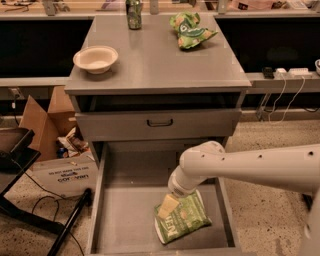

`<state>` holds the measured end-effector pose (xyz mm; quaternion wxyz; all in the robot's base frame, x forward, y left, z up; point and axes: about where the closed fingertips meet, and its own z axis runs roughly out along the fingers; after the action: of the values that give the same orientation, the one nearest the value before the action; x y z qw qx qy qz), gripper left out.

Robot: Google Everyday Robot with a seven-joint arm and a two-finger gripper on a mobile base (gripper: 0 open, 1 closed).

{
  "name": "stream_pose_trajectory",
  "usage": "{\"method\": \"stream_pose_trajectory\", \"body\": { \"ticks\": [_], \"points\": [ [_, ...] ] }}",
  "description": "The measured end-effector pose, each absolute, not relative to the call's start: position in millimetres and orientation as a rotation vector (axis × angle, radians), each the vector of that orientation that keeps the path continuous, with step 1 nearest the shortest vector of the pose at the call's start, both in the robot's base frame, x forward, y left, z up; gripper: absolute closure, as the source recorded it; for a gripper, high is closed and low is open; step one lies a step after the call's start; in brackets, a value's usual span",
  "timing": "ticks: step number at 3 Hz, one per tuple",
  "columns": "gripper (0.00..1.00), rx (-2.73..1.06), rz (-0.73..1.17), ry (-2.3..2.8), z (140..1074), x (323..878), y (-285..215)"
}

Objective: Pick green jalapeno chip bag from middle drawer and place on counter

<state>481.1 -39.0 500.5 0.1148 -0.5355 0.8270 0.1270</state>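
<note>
Lying flat on the floor of the middle drawer (125, 220), the green jalapeno chip bag (187, 222) sits toward 4 o'clock in the tray, close to the right wall and the front edge. It is turned a bit, so its white letters run at a slant. The drawer is pulled out wide.

The white arm (250, 167) comes in from 3 o'clock and bends down into the drawer. The gripper (167, 206) is at the bag's 10 o'clock corner, right over it or touching it; I cannot tell which. I also cannot tell how wide the gripper is open or if it has hold of the bag.

Above the open drawer, at 12 o'clock, is a shut drawer front (200, 125) with 1 black handle (160, 122). On top is the counter (155, 65). It holds 1 white bowl (95, 59) at 9 o'clock, 1 can (133, 7) at 11 o'clock and 1 brighter green bag (191, 31) at 1 o'clock.
</note>
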Motion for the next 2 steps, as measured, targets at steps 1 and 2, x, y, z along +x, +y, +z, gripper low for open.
{"method": "stream_pose_trajectory", "body": {
  "ticks": [1, 2],
  "points": [
    [0.0, -1.612, 0.371, 2.417, 453.7, 484.7, -28.0],
    [0.0, -1.656, 0.336, 2.415, 412.8, 492.6, -34.1]
  ]
}}
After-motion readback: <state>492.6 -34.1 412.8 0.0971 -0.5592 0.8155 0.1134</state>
